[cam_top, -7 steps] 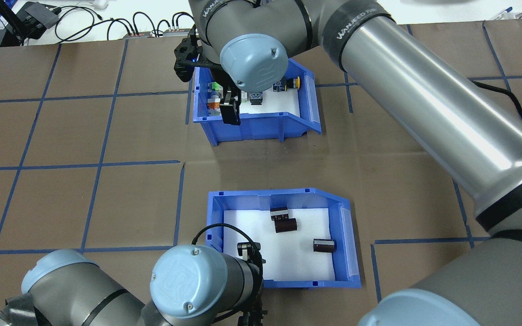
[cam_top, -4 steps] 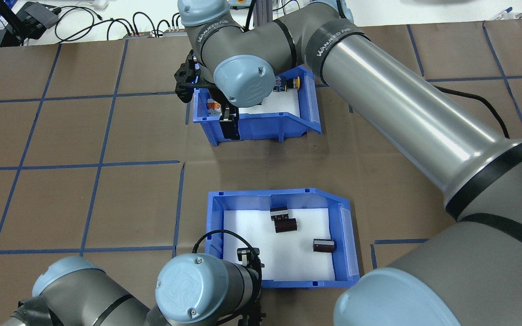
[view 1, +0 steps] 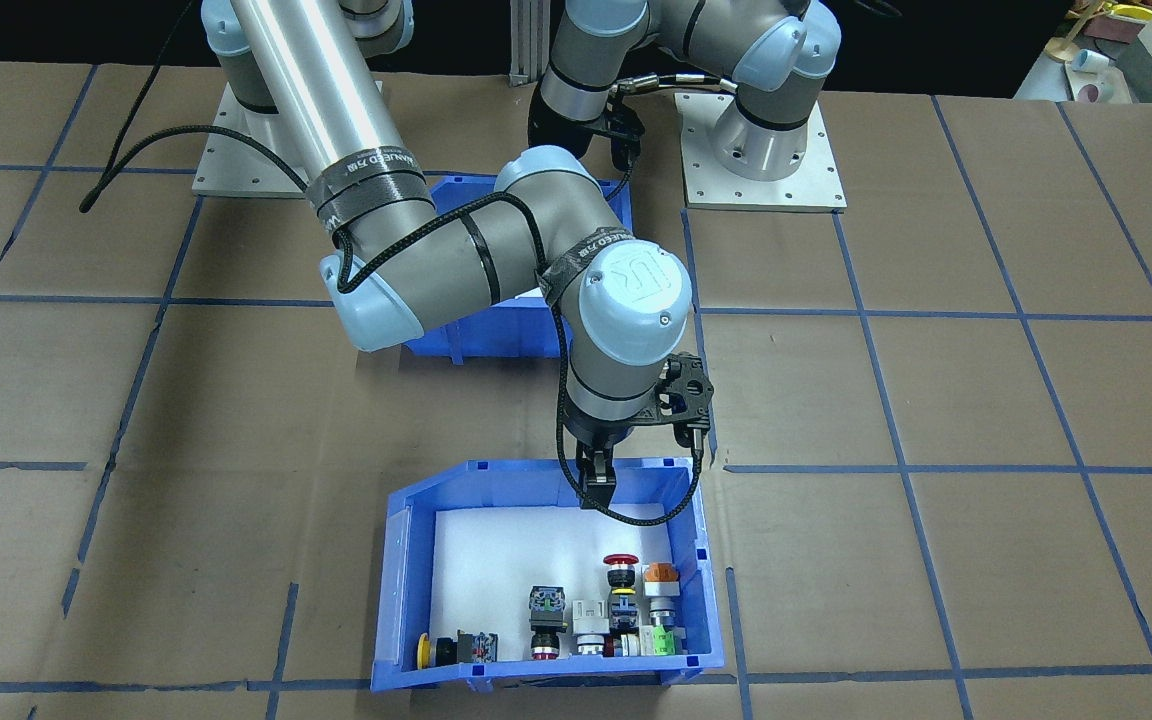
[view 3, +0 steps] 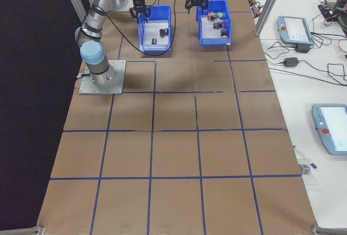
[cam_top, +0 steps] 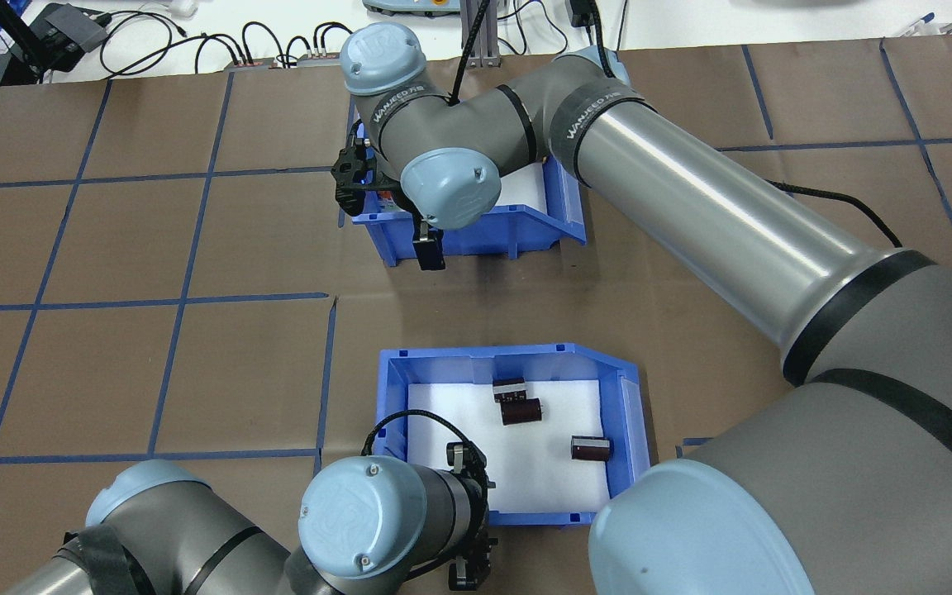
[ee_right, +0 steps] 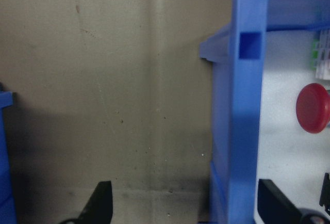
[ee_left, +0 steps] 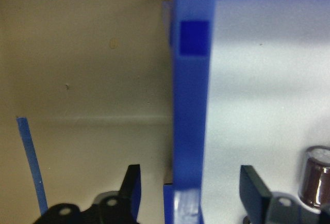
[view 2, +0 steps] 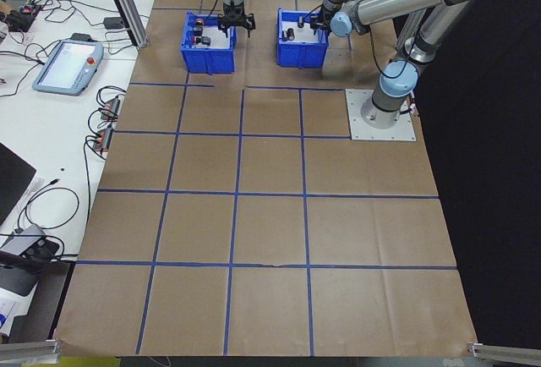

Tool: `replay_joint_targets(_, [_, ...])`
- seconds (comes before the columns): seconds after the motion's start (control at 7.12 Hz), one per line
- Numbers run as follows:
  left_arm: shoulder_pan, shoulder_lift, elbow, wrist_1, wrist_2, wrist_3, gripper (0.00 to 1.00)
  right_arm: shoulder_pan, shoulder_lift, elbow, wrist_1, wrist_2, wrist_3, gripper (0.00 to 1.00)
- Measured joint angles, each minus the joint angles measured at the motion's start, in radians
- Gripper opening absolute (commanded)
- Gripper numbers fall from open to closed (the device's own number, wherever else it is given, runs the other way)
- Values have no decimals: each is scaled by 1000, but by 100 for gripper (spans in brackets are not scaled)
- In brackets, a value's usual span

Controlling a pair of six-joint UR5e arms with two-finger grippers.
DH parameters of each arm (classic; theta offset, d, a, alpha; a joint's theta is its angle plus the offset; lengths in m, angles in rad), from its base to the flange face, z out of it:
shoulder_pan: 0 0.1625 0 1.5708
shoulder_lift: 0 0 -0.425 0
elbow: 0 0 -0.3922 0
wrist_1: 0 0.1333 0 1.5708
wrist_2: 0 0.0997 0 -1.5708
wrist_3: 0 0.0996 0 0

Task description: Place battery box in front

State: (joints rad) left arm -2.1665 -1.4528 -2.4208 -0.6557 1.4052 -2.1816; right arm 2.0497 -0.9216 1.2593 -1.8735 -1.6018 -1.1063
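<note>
A: What risk is seen nearest the robot?

B: The battery box [cam_top: 517, 438] sits close to the robot's base, and its near wall is straddled by the left gripper [ee_left: 188, 193], whose jaws are spread with one finger outside and one over the white foam. A thin, off-centre hold on the wall is judged likely, so the box could tip on lifting and the dark cylinders [cam_top: 521, 411] could be rolled about or spilled.

A: And farther out?

B: The switch bin [view 1: 546, 575] lies well apart, beyond it. Its wall is likewise straddled by the right gripper [ee_right: 183, 203], jaws parted and nothing held, the arm stretched across and the wrist pointed down. A collision between the bins is judged possible if both are carried at once.
</note>
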Motion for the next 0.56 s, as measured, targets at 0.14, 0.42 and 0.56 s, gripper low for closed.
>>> replay_joint_targets(0.14, [0,-9,-3,4,-3,2,0,-3,3,2,-10,0,3,68])
replay_joint_targets(0.42, [0,2,4,1,0,17,0,-6,1,0,-15,-8,7,25])
replay_joint_targets(0.56, [4,22,9,-10,3,34,0,-6,-1,-1,-15,-16,6,13])
